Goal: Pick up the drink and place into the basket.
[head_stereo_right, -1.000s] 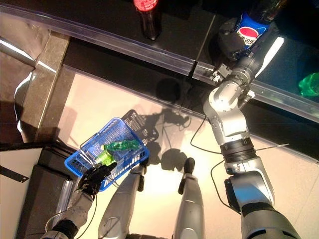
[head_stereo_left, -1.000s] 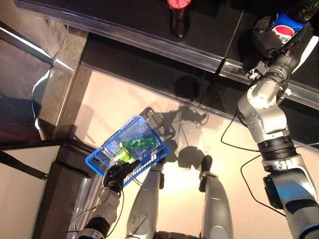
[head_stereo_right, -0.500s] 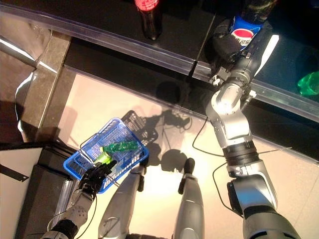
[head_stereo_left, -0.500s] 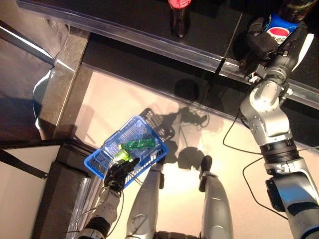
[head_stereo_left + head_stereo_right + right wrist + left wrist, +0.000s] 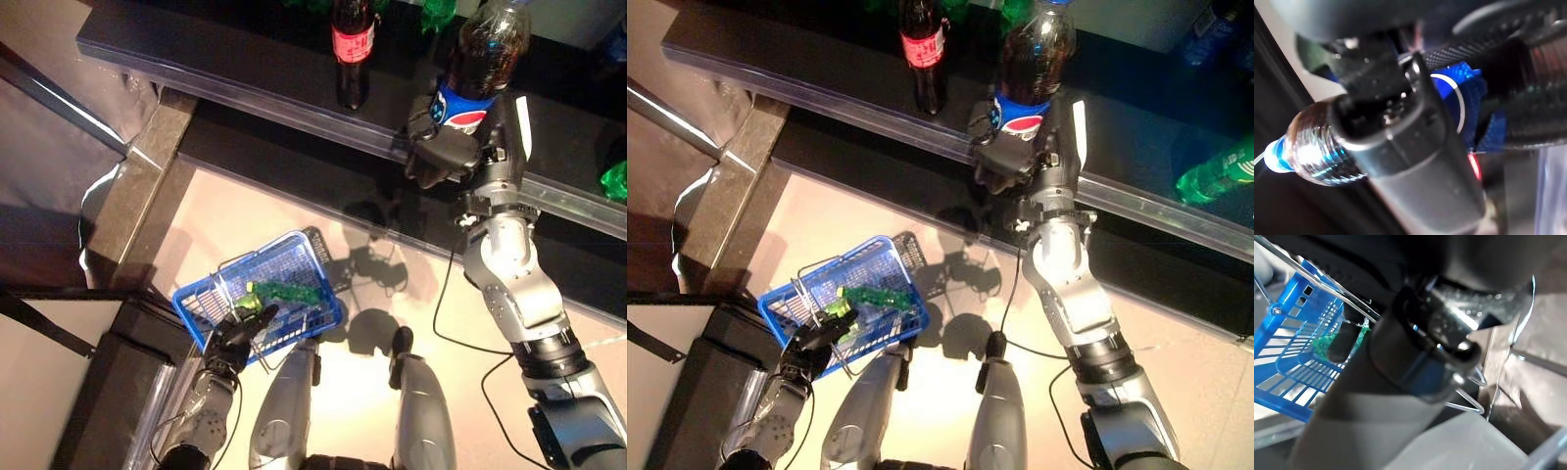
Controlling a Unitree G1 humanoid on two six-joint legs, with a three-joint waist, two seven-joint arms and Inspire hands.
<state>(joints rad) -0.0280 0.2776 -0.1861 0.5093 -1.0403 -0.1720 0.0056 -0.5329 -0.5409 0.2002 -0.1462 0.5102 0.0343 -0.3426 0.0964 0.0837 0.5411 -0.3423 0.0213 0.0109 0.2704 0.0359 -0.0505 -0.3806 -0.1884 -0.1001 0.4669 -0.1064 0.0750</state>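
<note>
A dark cola bottle with a blue label point(image 5: 480, 59) is lifted off the black shelf point(image 5: 245, 73), and my right hand point(image 5: 446, 147) is shut on its lower part. The right wrist view shows that bottle's blue label point(image 5: 1462, 98) and its blue-capped neck point(image 5: 1300, 149) past the curled fingers. Down at the lower left, a blue wire basket point(image 5: 257, 304) hangs over the floor with my left hand point(image 5: 233, 340) shut on its metal handle point(image 5: 1327, 286). A green bottle point(image 5: 279, 291) lies inside the basket.
A red-labelled cola bottle point(image 5: 351, 49) stands on the shelf left of my right hand. A green bottle point(image 5: 1215, 174) stands on the shelf at the right. A dark counter and cabinet point(image 5: 108, 382) fill the lower left. Beige floor point(image 5: 235, 215) lies between shelf and basket.
My right hand has pulled the blue-labelled bottle off the shelf, toward the left and nearer me. The whole view has shifted, so the camera moved. The basket stays in my left hand.
</note>
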